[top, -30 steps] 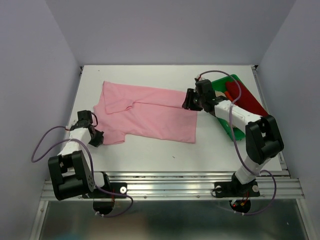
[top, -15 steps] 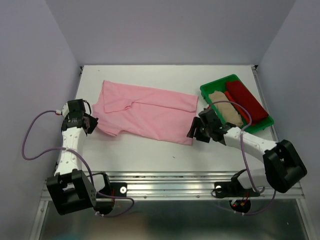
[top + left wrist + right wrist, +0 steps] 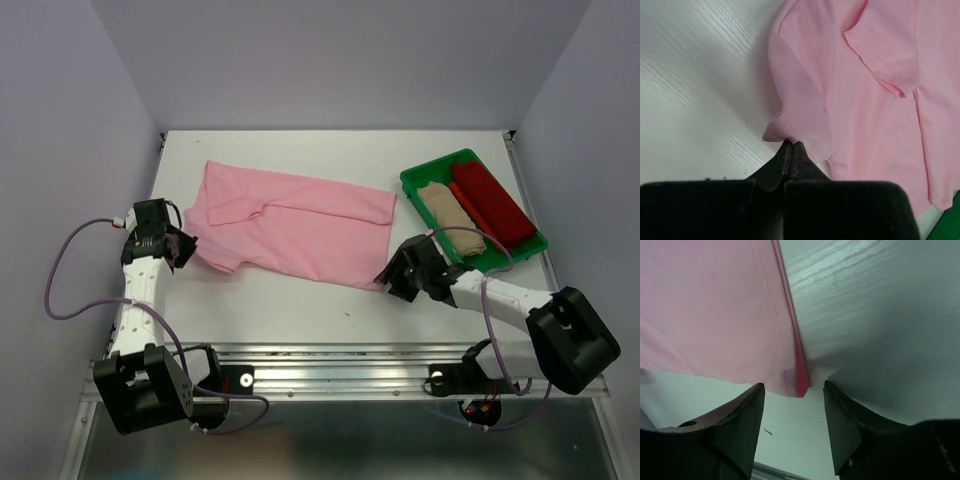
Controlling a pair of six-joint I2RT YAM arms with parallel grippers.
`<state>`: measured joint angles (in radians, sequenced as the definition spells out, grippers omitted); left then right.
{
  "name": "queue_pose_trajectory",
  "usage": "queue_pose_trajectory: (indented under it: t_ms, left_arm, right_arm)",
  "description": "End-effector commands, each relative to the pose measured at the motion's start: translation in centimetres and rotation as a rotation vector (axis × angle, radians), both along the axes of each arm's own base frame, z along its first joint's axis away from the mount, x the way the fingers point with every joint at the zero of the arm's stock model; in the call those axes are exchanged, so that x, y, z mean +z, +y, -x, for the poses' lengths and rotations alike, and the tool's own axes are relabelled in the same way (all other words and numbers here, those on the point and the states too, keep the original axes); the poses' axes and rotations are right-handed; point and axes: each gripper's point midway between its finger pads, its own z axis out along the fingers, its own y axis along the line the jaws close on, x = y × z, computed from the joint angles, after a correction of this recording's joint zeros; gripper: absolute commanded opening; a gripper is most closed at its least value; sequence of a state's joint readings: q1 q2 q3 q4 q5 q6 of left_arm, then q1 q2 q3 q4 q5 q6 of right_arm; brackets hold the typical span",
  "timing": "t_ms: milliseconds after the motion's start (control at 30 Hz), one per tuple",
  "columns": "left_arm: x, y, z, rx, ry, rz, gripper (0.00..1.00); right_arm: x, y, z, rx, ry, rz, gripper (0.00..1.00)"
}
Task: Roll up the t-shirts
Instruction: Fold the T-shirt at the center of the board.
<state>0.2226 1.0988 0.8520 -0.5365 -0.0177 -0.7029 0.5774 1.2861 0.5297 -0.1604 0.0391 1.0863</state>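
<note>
A light pink t-shirt [image 3: 295,222] lies partly folded on the white table. My left gripper [image 3: 181,250] is shut on the edge of its left sleeve [image 3: 790,135], pinched at the fingertips. My right gripper [image 3: 390,277] is open, its jaws either side of the shirt's near right hem corner [image 3: 797,385] without touching it. A beige t-shirt [image 3: 450,215] and a dark red t-shirt [image 3: 492,203] lie rolled in the green tray [image 3: 420,177].
The green tray stands at the right, just behind my right arm. The table's near edge and metal rail [image 3: 340,352] run below the shirt. Walls close in the left, right and back sides.
My right gripper has moved from the shirt's far right corner near the tray down to its near right hem corner. My left gripper has moved up with the left sleeve.
</note>
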Motion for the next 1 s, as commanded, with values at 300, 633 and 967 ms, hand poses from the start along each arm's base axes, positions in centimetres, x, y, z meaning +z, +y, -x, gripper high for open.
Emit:
queue_pose_trajectory:
  t_ms: [300,633,967]
  left_arm:
    - [1.5,-0.2,-0.2,-0.021,-0.047,-0.009,0.00]
    - [1.5,-0.4,-0.3,-0.027,-0.050,-0.010,0.00]
    - [1.4,-0.4,-0.2,-0.029,-0.049,-0.014,0.00]
  right_arm:
    - [0.1,1.4,-0.9,-0.007,-0.015,-0.054,0.47]
    - [0.8,1.7,0.0,0.001,-0.007,-0.023,0.48]
    - [-0.1,0.8,-0.7,-0.050,-0.006,0.030,0.49]
